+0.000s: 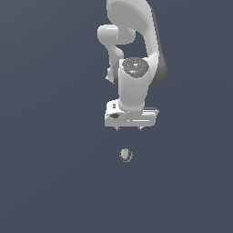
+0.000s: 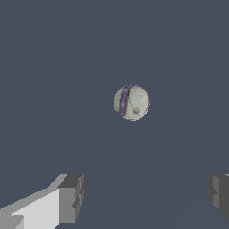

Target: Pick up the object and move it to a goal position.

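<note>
Counter (image 1: 45, 182) is showing as one plain dark slate surface filling both views, w/ no containers, bins or trays anywhere, so nothing is sitting in anything. No goal marker is showing either; can't tell where the goal position lies.

Arm (image 1: 132, 41) is hanging from the top of the exterior view, wrist pointing down, white hand block at its end.

Tool (image 1: 128, 129) is standing open, fingers spread wide; in the wrist view one finger (image 2: 71, 197) and the other are sitting well apart w/ bare counter between them, gripping nothing.

Object (image 1: 126, 155) is lying alone on the counter, at approx 6 o'clock from the tool in the exterior view, near but apart, not touching. Roundish, so no real long axis; purple band is running roughly 12-to-6 across it in the wrist view (image 2: 131, 102).

Judgement: approach step, grasp not yet made. Key relation is that the object is sitting below the finger gap, not between the pads, so the tool prob. needs lowering over it before closing. Being small and round, it could roll if a finger nudges it off-centre.
</note>
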`<move>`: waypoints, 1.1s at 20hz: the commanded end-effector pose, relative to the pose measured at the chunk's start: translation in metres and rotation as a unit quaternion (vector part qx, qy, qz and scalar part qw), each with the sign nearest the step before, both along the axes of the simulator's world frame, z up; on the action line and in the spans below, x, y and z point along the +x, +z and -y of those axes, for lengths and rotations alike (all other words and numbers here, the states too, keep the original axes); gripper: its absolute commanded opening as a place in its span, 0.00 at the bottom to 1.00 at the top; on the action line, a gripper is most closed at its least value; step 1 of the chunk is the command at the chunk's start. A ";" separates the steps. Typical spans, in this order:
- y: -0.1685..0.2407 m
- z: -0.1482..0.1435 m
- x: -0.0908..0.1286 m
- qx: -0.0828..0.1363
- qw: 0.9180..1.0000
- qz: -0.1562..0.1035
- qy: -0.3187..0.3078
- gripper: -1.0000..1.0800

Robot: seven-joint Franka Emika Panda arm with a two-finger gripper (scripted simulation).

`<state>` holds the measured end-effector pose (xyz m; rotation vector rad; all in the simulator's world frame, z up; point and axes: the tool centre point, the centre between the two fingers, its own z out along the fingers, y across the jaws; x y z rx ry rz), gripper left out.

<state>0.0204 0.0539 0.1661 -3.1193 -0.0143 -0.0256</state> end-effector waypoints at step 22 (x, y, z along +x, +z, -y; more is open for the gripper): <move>-0.077 0.007 0.069 -0.009 0.984 -0.010 -0.177 0.96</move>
